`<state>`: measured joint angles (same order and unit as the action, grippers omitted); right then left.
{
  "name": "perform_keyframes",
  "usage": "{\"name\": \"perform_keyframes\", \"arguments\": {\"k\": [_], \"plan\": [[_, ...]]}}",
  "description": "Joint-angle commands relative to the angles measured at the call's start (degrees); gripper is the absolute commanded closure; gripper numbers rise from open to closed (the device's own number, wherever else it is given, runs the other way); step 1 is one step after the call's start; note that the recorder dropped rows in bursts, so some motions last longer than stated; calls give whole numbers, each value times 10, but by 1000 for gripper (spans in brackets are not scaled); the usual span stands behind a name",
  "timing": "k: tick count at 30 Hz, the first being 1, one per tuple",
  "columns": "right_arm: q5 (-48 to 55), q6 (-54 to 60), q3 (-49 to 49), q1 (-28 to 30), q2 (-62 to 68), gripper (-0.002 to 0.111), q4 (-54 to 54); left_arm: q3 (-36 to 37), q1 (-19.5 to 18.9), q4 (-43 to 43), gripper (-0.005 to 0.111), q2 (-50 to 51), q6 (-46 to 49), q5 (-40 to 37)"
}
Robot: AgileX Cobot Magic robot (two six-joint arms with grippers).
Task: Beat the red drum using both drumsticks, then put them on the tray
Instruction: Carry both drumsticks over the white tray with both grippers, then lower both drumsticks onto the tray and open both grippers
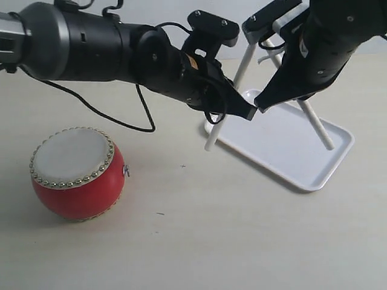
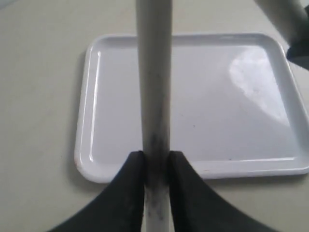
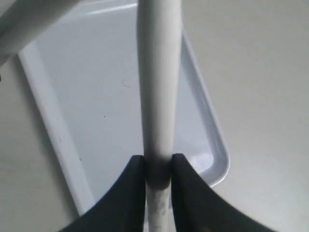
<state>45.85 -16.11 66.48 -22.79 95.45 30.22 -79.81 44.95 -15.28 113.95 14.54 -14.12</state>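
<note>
Drumsticks (image 1: 213,138) angled at the tray (image 1: 290,157)
Left gripper (image 2: 155,159) and right gripper (image 3: 158,162) jaws each clamp one, seemingly for laying down.

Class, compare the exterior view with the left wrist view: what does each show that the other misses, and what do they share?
Exterior only: the glossy red barrel-shaped drum with its off-white skin top. Left wrist only: a close look at the left gripper, its black fingers pressed against either side of the thin pale wooden left-held drumstick. Both: that drumstick, the flat white plastic tray and the matching right-held drumstick.
</note>
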Motion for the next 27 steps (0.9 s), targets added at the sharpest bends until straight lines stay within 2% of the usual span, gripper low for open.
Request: {"name": "perform_keyframes", "arguments": {"k": [1, 16, 27], "plan": [[-27, -1, -2, 12, 44, 108, 1, -36, 3, -5, 107, 38, 24, -6], [-122, -11, -2, 36, 109, 108, 15, -195, 2, -5, 107, 170, 64, -80], [-161, -20, -2, 55, 149, 108, 11, -292, -5, -10, 107, 248, 71, -182]]}}
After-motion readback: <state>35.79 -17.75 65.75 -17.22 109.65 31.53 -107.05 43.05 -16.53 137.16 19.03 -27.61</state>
